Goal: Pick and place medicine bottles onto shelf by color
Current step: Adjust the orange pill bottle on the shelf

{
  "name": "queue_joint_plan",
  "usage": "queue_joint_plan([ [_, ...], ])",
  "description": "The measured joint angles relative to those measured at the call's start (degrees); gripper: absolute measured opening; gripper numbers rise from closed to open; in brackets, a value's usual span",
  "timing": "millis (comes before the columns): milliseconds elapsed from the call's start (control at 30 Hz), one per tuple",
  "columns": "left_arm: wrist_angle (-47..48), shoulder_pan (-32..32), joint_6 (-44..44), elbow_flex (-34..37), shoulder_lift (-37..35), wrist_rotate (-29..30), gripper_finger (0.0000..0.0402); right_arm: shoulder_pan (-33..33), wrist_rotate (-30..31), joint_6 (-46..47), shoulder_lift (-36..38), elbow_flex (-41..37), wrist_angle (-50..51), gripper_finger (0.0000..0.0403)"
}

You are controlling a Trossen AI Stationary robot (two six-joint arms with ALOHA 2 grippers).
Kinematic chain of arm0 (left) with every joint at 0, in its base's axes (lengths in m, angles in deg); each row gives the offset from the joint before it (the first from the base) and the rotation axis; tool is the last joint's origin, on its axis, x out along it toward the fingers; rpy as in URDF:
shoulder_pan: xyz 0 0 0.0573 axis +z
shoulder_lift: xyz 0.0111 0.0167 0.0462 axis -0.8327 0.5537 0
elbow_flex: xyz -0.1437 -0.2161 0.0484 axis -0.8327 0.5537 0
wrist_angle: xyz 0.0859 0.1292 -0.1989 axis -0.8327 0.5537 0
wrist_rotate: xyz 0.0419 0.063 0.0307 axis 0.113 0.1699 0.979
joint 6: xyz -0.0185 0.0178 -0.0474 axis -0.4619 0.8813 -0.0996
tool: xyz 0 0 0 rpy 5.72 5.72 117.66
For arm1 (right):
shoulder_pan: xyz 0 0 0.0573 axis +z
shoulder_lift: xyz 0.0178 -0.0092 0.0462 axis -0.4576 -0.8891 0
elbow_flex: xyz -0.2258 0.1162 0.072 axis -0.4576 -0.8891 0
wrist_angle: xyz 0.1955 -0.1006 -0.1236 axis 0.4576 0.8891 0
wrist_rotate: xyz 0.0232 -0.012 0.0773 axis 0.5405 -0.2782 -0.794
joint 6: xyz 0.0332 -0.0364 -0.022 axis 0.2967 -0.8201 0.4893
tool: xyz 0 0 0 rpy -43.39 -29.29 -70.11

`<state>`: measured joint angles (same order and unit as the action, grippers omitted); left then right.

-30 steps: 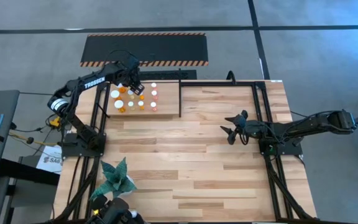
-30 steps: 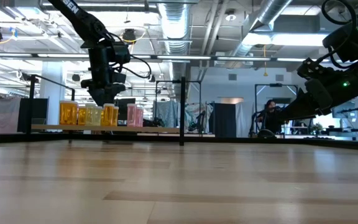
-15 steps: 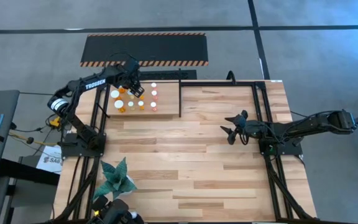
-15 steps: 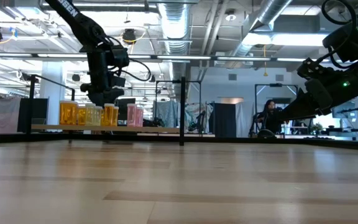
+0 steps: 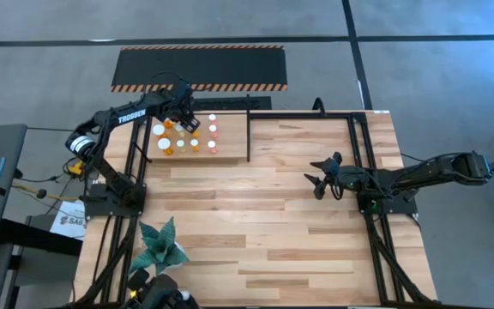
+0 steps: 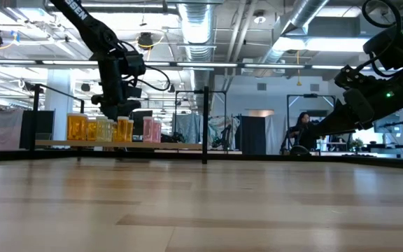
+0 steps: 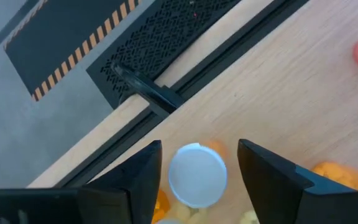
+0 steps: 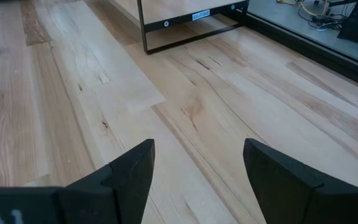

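A green plant [image 5: 163,245] at the table's [image 5: 273,223] near-left corner — hazard-striped black panel [image 5: 200,67] beyond.

Both arms were dark, jointed and slim, each mounted on a black frame base. The left arm [image 5: 131,114] carried white "TROSSEN" lettering along its upper link, a white band near its shoulder joint, and a black cable looping beside its wrist. The right arm [image 5: 418,174] was plain black. Each claw [image 7: 197,168] had two broad, matte black, wedge-shaped fingers [image 8: 129,171].
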<state>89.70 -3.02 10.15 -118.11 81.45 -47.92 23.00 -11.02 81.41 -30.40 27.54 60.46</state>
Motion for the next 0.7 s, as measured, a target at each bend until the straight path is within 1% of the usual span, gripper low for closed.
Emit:
queue_joint_plan([
  [267,0.27,-0.02,-1.60,0.00,0.00,0.00,0.0130,0.00,-0.02,0.00,0.00,0.00,-0.02,0.0270],
  [400,0.45,-0.02,-2.23,0.00,0.00,-0.57,0.0104,0.01,-0.01,-0.01,0.00,0.00,-0.01,0.0270],
  [533,0.21,-0.20,-3.11,0.00,0.00,-1.23,0.0092,0.02,-0.01,0.00,0.00,0.00,0.00,0.0270],
  [700,-1.28,-1.49,-3.23,-0.03,0.00,-1.70,0.0099,0.02,0.00,0.00,0.00,0.00,0.00,0.0270],
])
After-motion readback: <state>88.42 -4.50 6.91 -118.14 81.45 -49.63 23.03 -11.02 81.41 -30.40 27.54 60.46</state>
